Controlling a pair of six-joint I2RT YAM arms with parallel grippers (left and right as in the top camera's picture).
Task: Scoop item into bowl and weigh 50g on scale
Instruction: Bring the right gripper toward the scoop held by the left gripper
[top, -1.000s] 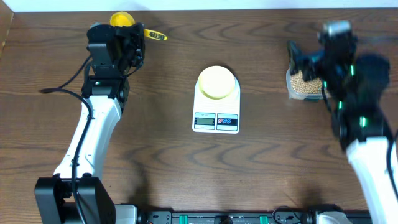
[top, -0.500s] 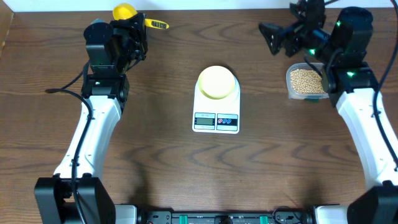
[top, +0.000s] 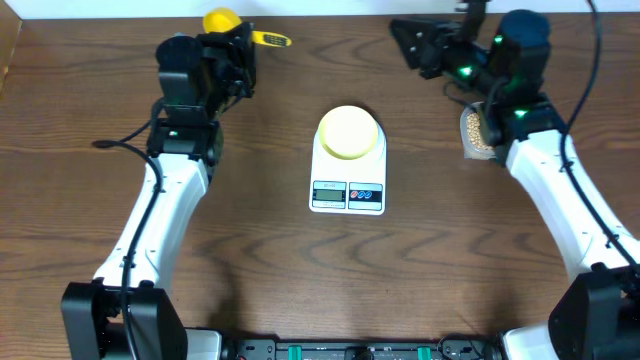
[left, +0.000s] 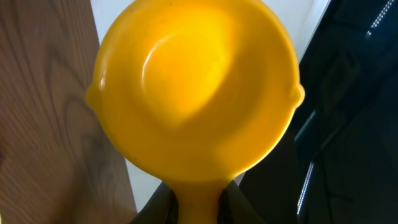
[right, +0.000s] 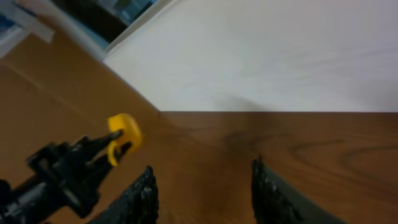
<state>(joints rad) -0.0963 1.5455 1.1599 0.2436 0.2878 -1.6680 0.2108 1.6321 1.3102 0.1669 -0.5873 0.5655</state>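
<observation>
Overhead view: left gripper (top: 240, 40) at far left, pinching yellow scoop (top: 222, 20) by its handle. Right gripper (right: 202, 167) at far right, fingers (right: 140, 196) apart, nothing between them. Bowl (top: 347, 131) sits on scale (top: 348, 190), middle of table (top: 250, 250). Beans (top: 477, 130) in clear tub (top: 466, 150) on right, partly hidden under right arm.

You are at a robot test bench in a lab. Two white-and-black robot arms stand on the dark wood-grain table (top: 300, 280), one at 8 o'clock (top: 160, 215) and one at 4 o'clock (top: 565, 200). A black equipment rail with green connectors (top: 350, 351) runs along 6 o'clock. A loose black cable (top: 120, 143) trails at 9 o'clock, and a plain white wall (top: 330, 8) closes off 12 o'clock.
</observation>
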